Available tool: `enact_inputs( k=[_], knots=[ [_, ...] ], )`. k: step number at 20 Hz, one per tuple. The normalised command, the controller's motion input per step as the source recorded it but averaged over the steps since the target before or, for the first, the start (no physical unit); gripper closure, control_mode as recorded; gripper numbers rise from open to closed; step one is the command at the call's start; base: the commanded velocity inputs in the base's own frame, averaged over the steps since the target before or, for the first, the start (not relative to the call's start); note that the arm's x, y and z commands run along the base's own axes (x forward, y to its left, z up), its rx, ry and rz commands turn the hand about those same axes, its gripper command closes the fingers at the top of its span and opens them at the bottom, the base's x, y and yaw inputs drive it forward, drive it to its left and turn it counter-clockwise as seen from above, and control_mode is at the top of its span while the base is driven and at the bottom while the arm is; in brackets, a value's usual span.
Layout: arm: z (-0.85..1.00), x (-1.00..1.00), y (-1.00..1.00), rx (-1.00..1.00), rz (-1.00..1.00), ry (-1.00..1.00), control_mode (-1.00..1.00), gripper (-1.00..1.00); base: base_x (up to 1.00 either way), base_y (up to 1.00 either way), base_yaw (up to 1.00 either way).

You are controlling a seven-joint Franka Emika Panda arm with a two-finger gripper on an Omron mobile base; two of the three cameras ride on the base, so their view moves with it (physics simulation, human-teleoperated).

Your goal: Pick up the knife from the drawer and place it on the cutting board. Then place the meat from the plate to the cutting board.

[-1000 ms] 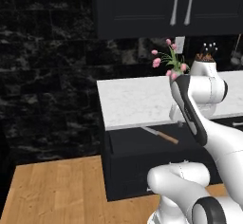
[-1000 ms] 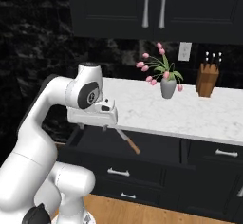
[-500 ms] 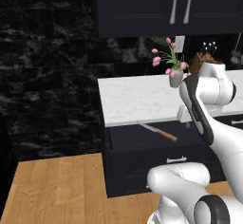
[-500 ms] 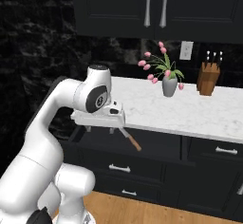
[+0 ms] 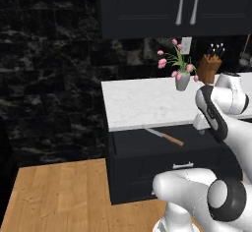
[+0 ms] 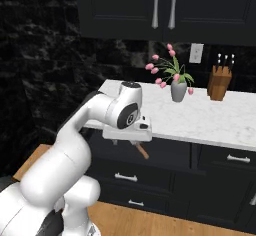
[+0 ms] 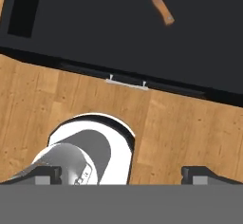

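Diagonally, knife [image 5: 165, 137] lies in open drawer [image 5: 147, 150], handle toward front-right; hand [image 7: 122, 172] released

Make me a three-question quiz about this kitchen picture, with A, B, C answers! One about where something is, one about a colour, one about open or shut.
1. Where does the knife lie?
A. In the drawer
B. On the counter
C. On the floor

2. What colour are the flowers in the vase?
A. Yellow
B. Pink
C. Blue

3. How is the drawer?
A. Shut
B. Taken out
C. Pulled open

Answers:
1 A: in the left base view the knife rests on the dark drawer bottom, below the counter edge.
2 B: the blooms over the grey vase are pink.
3 C: the drawer juts out from the cabinet, its inside showing.
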Motion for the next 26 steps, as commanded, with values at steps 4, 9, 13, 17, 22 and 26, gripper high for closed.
enact_inputs(
  k=[4,9,13,17,22,26],
  knots=[
    [-0.46,0.91,-0.20,0.00,0.01,0.08,-1.00,-1.00,0.00,0.00,0.00],
    [-0.49,0.58,-0.05,0.04,-0.05,0.07,-1.00,-1.00,0.00,0.00,0.00],
    [-0.69,0.43,-0.10,0.07,-0.03,0.10,-1.00,-1.00,0.00,0.00,0.00],
    [-0.63,0.30,-0.09,0.01,0.00,0.06,-1.00,-1.00,0.00,0.00,0.00],
    [-0.57,0.24,-0.10,0.00,0.00,0.00,-1.00,-1.00,0.00,0.00,0.00],
    [-0.55,0.23,-0.16,0.00,0.00,0.00,-1.00,-1.00,0.00,0.00,0.00]
  ],
)
